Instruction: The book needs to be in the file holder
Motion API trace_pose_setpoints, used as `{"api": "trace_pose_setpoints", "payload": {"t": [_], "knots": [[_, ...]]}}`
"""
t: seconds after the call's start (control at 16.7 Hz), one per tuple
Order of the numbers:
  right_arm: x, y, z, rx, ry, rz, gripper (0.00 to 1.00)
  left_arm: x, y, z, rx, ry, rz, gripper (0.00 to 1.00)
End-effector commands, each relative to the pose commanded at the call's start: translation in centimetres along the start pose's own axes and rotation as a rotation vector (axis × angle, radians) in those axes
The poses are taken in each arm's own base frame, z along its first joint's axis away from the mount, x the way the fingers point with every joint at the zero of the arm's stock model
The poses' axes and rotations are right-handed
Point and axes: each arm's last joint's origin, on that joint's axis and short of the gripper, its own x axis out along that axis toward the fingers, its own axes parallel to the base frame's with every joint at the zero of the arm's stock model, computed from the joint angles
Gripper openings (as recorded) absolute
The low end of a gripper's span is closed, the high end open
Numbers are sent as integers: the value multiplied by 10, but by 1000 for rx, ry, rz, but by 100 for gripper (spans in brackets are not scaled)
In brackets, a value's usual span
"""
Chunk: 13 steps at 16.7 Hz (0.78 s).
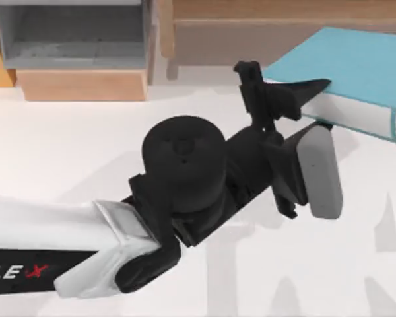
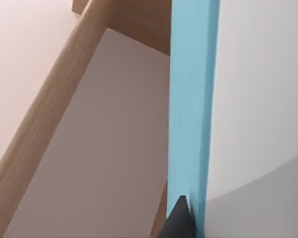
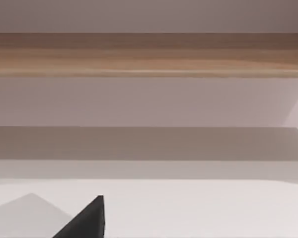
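Note:
The teal book (image 1: 356, 69) with white page edges is at the top view's back right, its near corner between the fingers of my left gripper (image 1: 319, 104). One black finger (image 1: 302, 90) lies over the cover and the other is under the page edge, so the gripper is shut on the book. In the left wrist view the teal cover (image 2: 191, 99) runs edge-on past a dark fingertip (image 2: 180, 220). The file holder (image 1: 82, 84), grey inside with a light wooden lip, stands at the back left. A dark fingertip (image 3: 87, 220) of my right gripper faces the shelf.
A long brown wooden shelf (image 1: 284, 26) runs along the back, behind the book and to the right of the file holder. The white table (image 1: 66, 152) lies open between the left arm and the holder.

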Motion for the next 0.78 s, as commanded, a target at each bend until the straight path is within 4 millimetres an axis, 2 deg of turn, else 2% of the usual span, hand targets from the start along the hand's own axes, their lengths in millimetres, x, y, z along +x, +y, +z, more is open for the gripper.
{"api": "trace_pose_setpoints", "payload": {"t": [0.18, 0.42, 0.6, 0.78], "knots": [[0, 0, 0, 0, 0, 0, 100, -19, -1, -47, 112, 129, -26, 0], [0, 0, 0, 0, 0, 0, 100, -49, 6, -122, 220, 410, -62, 0], [0, 0, 0, 0, 0, 0, 100, -71, 16, -177, 262, 644, -90, 0], [0, 0, 0, 0, 0, 0, 100, -81, 35, -218, 285, 810, -86, 0]]}}
